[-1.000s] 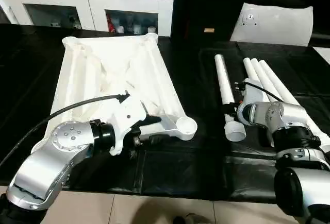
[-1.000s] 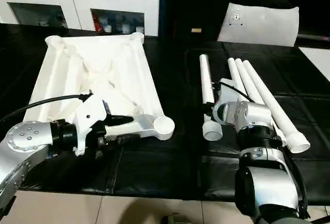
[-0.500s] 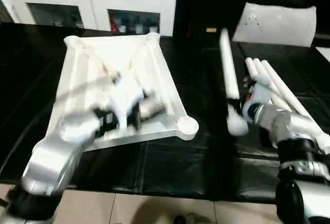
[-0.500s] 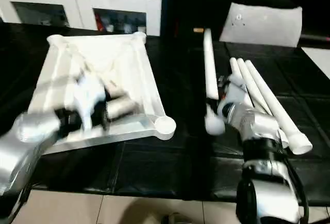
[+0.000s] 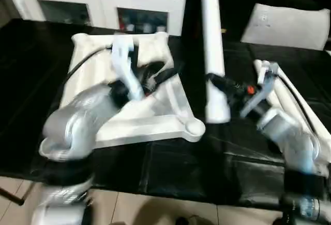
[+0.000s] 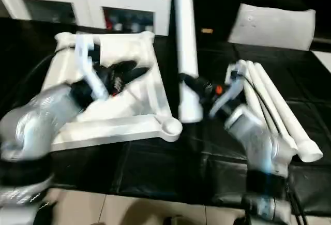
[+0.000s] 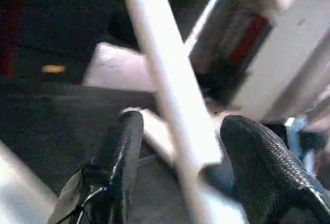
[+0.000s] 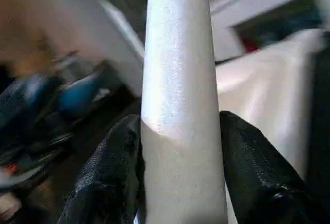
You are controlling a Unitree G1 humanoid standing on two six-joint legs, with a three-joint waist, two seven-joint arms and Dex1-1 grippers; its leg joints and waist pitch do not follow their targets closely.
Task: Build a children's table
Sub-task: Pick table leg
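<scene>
The white tabletop [image 5: 155, 126] lies underside up on the black mat, a round corner socket [image 5: 195, 128] nearest me. My right gripper [image 5: 213, 81] is shut on a white leg [image 5: 211, 39], which stands almost upright just right of the tabletop; its black fingers [image 8: 111, 172] press both sides of the leg [image 8: 180, 69]. My left gripper [image 5: 164, 74] hovers over the tabletop's right half, pointing towards that leg. Its fingers [image 7: 121, 152] stand apart and open, with the leg [image 7: 165, 90] beyond them. Other legs [image 6: 279, 111] lie side by side on the mat at the right.
White cabinets [image 5: 103, 2] stand behind the mat. A flat white bag [image 5: 289, 26] leans at the back right. The black mat [image 5: 181, 168] ends at a tiled floor [image 5: 155, 209] near me. A black cable [image 5: 83, 64] runs along my left arm.
My right gripper has lifted one leg off the mat and swung it upright. My left arm has risen from the tabletop's near edge to above its right half. The camera has shifted too.
</scene>
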